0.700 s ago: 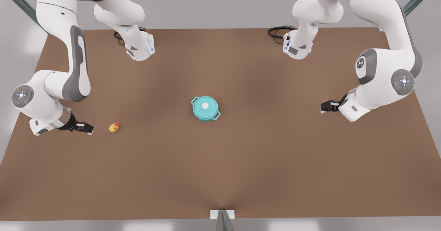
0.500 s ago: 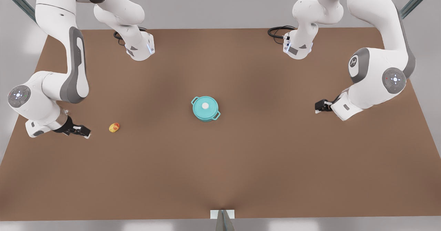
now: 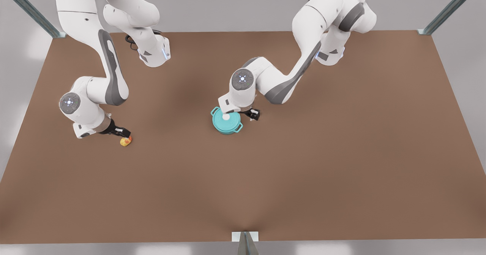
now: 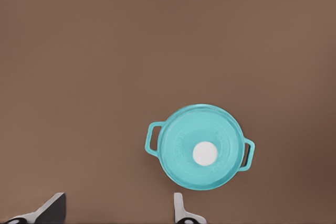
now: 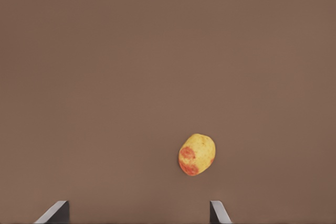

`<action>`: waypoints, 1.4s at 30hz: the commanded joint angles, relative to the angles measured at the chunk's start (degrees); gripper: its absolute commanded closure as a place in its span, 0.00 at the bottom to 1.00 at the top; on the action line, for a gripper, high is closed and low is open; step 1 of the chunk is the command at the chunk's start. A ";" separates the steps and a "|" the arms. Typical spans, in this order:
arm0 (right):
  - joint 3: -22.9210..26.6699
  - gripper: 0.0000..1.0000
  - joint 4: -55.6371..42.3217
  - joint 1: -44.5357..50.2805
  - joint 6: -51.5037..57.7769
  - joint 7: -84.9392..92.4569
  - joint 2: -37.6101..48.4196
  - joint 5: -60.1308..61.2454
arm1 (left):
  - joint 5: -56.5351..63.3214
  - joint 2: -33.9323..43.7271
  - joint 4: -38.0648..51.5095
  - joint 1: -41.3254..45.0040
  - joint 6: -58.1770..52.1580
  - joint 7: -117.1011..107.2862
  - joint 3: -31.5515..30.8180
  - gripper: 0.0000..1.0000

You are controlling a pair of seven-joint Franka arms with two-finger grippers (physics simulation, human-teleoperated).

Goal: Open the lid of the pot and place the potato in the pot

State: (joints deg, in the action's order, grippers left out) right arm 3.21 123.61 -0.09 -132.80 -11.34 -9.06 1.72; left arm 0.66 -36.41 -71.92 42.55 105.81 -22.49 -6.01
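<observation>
While the pot lid (image 3: 226,117) sits closed on the teal pot (image 3: 227,121) at the middle of the brown table (image 3: 341,152), the left gripper (image 3: 253,114) hovers just beside the pot on the front view's right, its fingers (image 4: 181,211) spread wide above the tabletop. Well apart, toward the front view's left, the right gripper (image 3: 124,134) hangs directly over the potato (image 3: 125,142), which lies on the table; its fingertips (image 5: 218,212) are likewise spread, gripping nothing.
</observation>
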 commanded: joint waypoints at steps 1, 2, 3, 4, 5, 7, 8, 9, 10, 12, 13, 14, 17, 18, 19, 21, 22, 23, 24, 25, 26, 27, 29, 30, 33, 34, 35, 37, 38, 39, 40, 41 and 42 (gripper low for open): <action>0.04 0.00 0.49 -0.53 -8.97 -13.27 -1.39 0.21 | 0.66 -1.21 0.02 1.57 9.24 -42.54 -0.05 0.00; 0.13 0.00 1.54 -0.79 -11.08 -13.27 -2.18 0.21 | 0.66 -2.08 0.02 2.54 11.26 -43.51 -0.05 0.00; 0.22 0.00 1.98 -0.79 -11.96 -13.35 -2.63 0.21 | 0.92 -3.23 -0.07 3.59 11.44 -43.60 0.03 0.00; 0.22 0.00 1.98 -0.79 -12.31 -13.35 -3.33 0.21 | 0.92 -3.67 -0.07 4.04 12.76 -43.69 0.03 0.00; 0.31 0.00 1.98 -0.79 -12.84 -13.35 -4.29 0.21 | 1.28 -3.67 -0.15 4.47 12.76 -43.51 0.03 0.00; 0.40 0.00 2.07 -0.79 -13.63 -13.36 -5.79 0.21 | 3.21 -4.45 -1.39 5.71 13.63 -44.47 0.03 0.00; 0.40 0.00 2.51 -0.79 -14.59 -13.36 -6.23 0.21 | 3.21 -4.98 -1.30 5.71 15.56 -45.09 0.03 0.00; 0.40 0.00 2.60 -0.79 -14.95 -13.35 -6.58 0.21 | 3.21 -5.69 -1.03 5.97 16.18 -45.09 0.03 0.00; 0.40 0.00 2.60 -0.79 -14.95 -13.35 -7.28 0.21 | 4.44 -6.66 -0.68 6.50 17.15 -45.88 0.03 0.00; 0.48 0.00 2.69 -0.79 -14.86 -13.18 -8.69 -0.05 | 6.46 -8.94 -0.42 6.58 21.19 -46.06 0.12 0.00; 0.48 0.00 2.69 -0.79 -14.77 -13.09 -9.13 -0.23 | 7.52 -9.91 -0.33 6.85 21.55 -46.06 0.04 0.00; 0.57 0.00 2.60 -0.79 -14.51 -13.00 -9.48 -0.40 | 8.13 -10.08 -0.59 7.02 21.55 -46.15 0.03 0.00; 0.75 0.00 2.33 -0.70 -13.98 -13.09 -11.33 -0.49 | 9.36 -11.05 -0.94 8.08 21.55 -46.24 0.12 0.00; 0.83 0.00 2.25 -0.79 -13.20 -13.18 -11.85 -2.32 | 9.45 -11.05 -1.03 8.08 21.55 -46.24 0.12 0.00; 1.36 0.00 2.07 -0.79 -12.75 -13.18 -12.20 -3.04 | 9.45 -11.14 -1.03 8.08 21.55 -46.24 0.12 0.00; 1.80 0.00 1.72 -0.79 -11.61 -13.27 -12.91 -4.88 | 9.54 -11.23 -1.12 8.17 21.55 -46.32 0.12 0.00; 2.07 0.00 1.72 -0.70 -11.52 -13.18 -13.26 -5.06 | 9.54 -11.23 -1.12 8.17 21.55 -46.32 0.04 0.00; 2.15 0.00 1.72 -0.70 -11.52 -13.18 -13.70 -5.15 | 9.54 -11.31 -1.12 8.17 21.55 -46.32 0.12 0.00; 2.15 0.00 1.72 -0.70 -11.52 -13.18 -13.79 -6.20 | 9.54 -11.49 -1.12 8.17 21.55 -46.32 0.12 0.00; 2.15 0.00 1.37 -0.70 -11.52 -13.27 -14.49 -6.64 | 9.63 -11.58 -1.12 8.17 21.55 -46.32 0.12 0.00; 2.15 0.00 1.28 -0.79 -11.52 -13.18 -14.67 -6.64 | 9.80 -11.67 -1.12 8.25 21.55 -46.32 0.12 0.00; 2.24 0.00 1.02 -0.79 -11.52 -13.18 -15.19 -6.82 | 10.50 -11.93 -1.21 8.52 21.55 -46.59 0.04 0.00; 2.50 0.00 1.02 -0.70 -11.61 -13.18 -15.72 -6.91 | 10.77 -12.10 -1.30 9.22 21.55 -46.76 0.12 0.00; 2.50 0.00 1.02 -0.79 -11.61 -13.18 -15.81 -7.96 | 10.86 -12.11 -1.39 9.22 21.55 -46.85 0.12 0.00; 2.59 0.00 1.10 -0.79 -12.13 -13.27 -16.60 -8.14 | 12.88 -12.02 -2.97 9.22 21.63 -46.85 0.21 0.00; 2.59 0.00 1.19 -0.79 -12.22 -13.27 -16.69 -8.14 | 12.97 -12.02 -3.05 9.22 21.63 -46.76 0.21 0.00; 2.59 0.00 1.28 -0.79 -12.40 -13.27 -16.86 -8.14 | 13.23 -12.02 -3.32 9.22 21.63 -46.41 0.21 0.00; 2.59 0.00 1.28 -0.79 -12.49 -13.35 -17.04 -8.14 | 13.32 -11.93 -4.20 9.13 21.72 -46.24 0.30 0.00; 2.68 0.00 1.28 -0.79 -13.10 -13.35 -17.04 -8.14 | 13.32 -11.93 -4.29 9.13 21.72 -46.32 0.30 0.00; 2.68 0.00 1.19 -0.79 -13.19 -13.35 -17.04 -8.05 | 13.32 -11.93 -4.37 9.22 21.98 -46.32 0.30 0.00; 2.68 0.00 1.19 -0.79 -13.28 -13.35 -17.13 -8.05 | 13.32 -11.93 -5.25 9.22 23.21 -46.59 0.30 0.00; 2.68 0.00 1.28 -0.79 -13.80 -13.35 -17.21 -8.05 | 13.32 -11.84 -5.25 9.22 23.21 -46.68 0.30 0.00; 2.68 0.00 1.28 -0.79 -13.89 -13.44 -17.22 -7.96 | 13.32 -11.67 -5.25 9.22 23.13 -46.68 0.30 0.04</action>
State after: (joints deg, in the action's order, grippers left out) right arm 5.88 124.90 -0.88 -145.81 -23.72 -26.38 -6.38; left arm 13.77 -48.18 -77.10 51.77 128.16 -64.23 -5.73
